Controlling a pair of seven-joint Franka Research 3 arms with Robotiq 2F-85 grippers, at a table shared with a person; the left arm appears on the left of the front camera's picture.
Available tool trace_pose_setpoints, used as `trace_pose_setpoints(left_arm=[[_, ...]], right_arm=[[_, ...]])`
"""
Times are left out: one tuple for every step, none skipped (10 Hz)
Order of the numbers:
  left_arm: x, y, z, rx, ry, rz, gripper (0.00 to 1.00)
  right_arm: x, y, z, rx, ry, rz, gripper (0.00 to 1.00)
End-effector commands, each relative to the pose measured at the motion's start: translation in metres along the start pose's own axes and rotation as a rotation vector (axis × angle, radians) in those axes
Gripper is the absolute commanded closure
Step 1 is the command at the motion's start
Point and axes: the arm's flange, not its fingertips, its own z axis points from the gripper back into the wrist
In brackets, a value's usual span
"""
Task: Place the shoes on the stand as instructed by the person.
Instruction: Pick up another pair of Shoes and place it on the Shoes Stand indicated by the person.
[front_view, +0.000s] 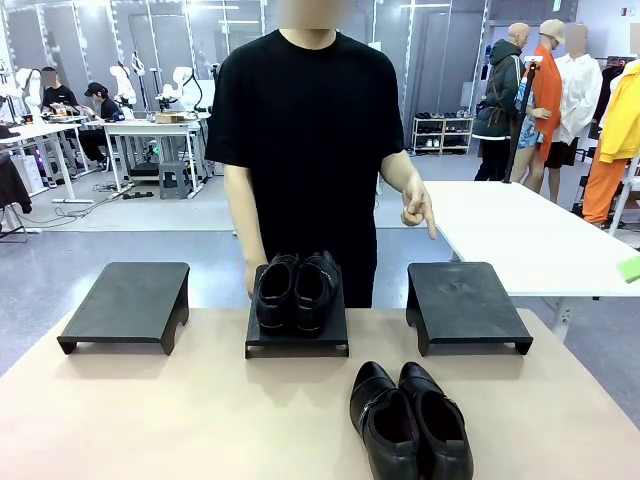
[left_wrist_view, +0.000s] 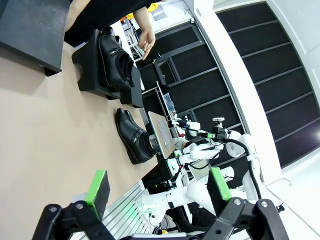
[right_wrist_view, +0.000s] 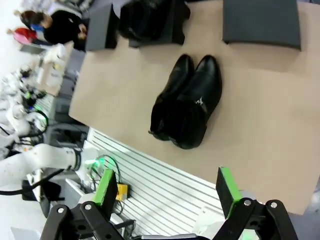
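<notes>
I judge that half of the task is done: one pair (front_view: 297, 290) sits on the middle stand (front_view: 297, 345). The second pair of shoes (front_view: 410, 420) lies on the table (front_view: 180, 420), near me and a little to the right, the two shoes touching. The person's hand (front_view: 418, 210) points a finger down toward the bare right stand (front_view: 465, 300), so I take that as the target. The left gripper (left_wrist_view: 159, 187) and the right gripper (right_wrist_view: 167, 192) are both wide open and hold nothing. Next, the right one should come down over this pair and close. The table around the shoes is free. The stand's near edge is just beyond them, so the lift must go above it. The left stand (front_view: 125, 300) is well apart.
</notes>
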Motion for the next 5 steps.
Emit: trace_pose_setpoints(left_arm=[[0.003, -0.005, 0.000, -0.020, -0.015, -0.006, 0.00], [0.003, -0.005, 0.000, -0.020, -0.015, -0.006, 0.00], [0.003, -0.005, 0.000, -0.020, -0.015, -0.006, 0.00], [0.003, -0.005, 0.000, -0.020, -0.015, -0.006, 0.00], [0.003, -0.005, 0.000, -0.020, -0.015, -0.006, 0.00]], right_arm=[[0.004, 0.037, -0.039, -0.118, 0.130, 0.036, 0.00], [0.003, 0.053, -0.061, -0.129, 0.183, 0.040, 0.00], [0.000, 0.068, -0.084, -0.166, 0.223, 0.057, 0.00], [-0.006, 0.081, -0.111, -0.229, 0.249, 0.078, 0.00], [-0.013, 0.090, -0.141, -0.347, 0.227, 0.081, 0.00]])
